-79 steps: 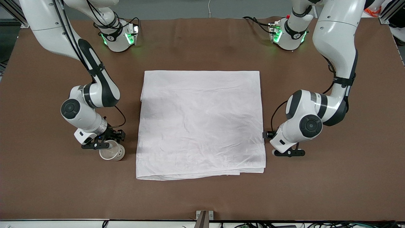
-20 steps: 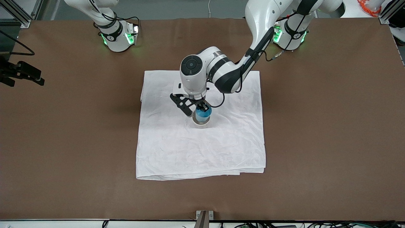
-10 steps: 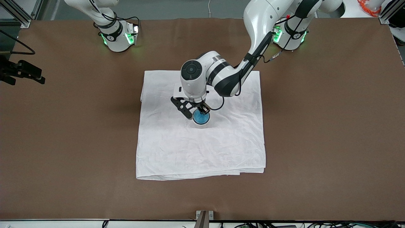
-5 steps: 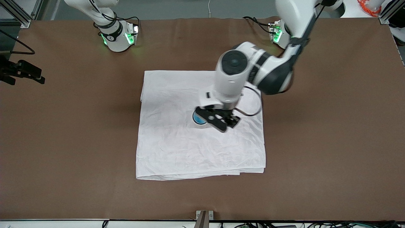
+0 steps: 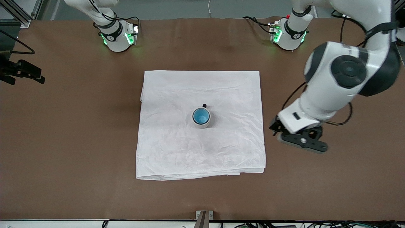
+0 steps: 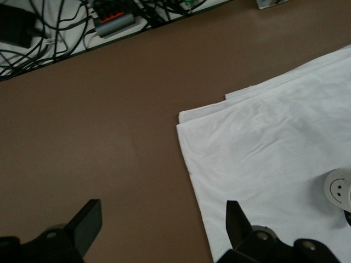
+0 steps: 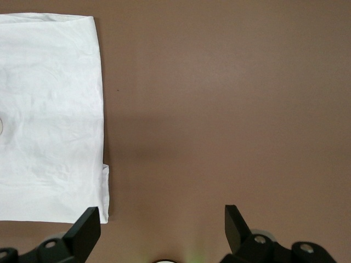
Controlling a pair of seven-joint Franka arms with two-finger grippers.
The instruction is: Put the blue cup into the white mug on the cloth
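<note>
The white mug stands upright near the middle of the cloth, its dark handle pointing toward the robots' bases. The blue cup sits inside it, its bright blue inside showing. My left gripper hangs open and empty over the bare table just off the cloth's edge at the left arm's end. In the left wrist view the left gripper has brown table between its fingers, with the cloth and the mug at the edge. My right gripper waits open and empty, high over the table at the right arm's end.
A brown mat covers the table around the cloth. The arm bases stand along the table's edge farthest from the front camera. Cables and a power strip lie off the table's edge.
The left gripper opened, let go of the blue cup inside the mug, and swung away toward the left arm's end of the table. The right arm has moved up.
</note>
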